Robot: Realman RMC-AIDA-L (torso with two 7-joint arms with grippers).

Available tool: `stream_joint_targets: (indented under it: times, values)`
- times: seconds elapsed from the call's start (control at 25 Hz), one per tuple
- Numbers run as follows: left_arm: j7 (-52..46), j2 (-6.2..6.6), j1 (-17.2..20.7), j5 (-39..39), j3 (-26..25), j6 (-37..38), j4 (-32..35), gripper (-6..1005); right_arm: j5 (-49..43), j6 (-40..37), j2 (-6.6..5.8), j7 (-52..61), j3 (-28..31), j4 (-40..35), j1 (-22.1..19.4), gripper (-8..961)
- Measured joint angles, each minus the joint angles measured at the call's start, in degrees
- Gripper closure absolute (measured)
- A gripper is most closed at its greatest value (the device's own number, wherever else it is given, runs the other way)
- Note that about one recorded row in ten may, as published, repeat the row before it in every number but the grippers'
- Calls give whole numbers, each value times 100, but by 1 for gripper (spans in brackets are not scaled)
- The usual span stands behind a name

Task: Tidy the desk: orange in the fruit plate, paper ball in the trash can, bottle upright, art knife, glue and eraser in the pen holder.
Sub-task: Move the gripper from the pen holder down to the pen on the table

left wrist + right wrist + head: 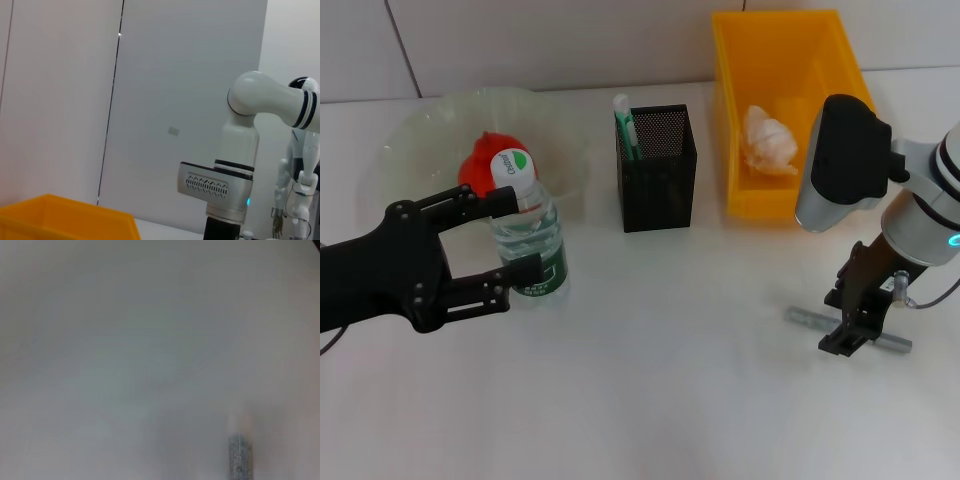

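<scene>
A white desk (pixel 650 400) runs back to a pale panelled wall. Near its right edge lies the art knife (pixel 804 319), a thin grey stick flat on the surface, and the right gripper (pixel 848 338) stands directly over its middle, low enough to touch or nearly touch it. Its fingers have not yet closed on the knife. The step in hand looks to be picking up the knife; next it must be gripped firmly, lifted, carried toward the back of the desk and dropped upright into the black mesh pen holder (pixel 658 180), which already holds a green-and-white item. Right of the holder, the yellow trash can (pixel 732 120) holds the paper ball (pixel 769 140). Toward the left edge, the bottle (pixel 528 232) stands upright behind the spread fingers of the left gripper (pixel 512 236), in front of the fruit plate (pixel 420 130) holding the orange (pixel 480 168).
</scene>
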Motion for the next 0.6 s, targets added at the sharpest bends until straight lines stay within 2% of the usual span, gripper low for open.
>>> stream_joint_targets:
  times: [0.6]
  values:
    - [-19,0,4,-4,-3,19,0,193,1,0,0,-1,-33,3,0,506]
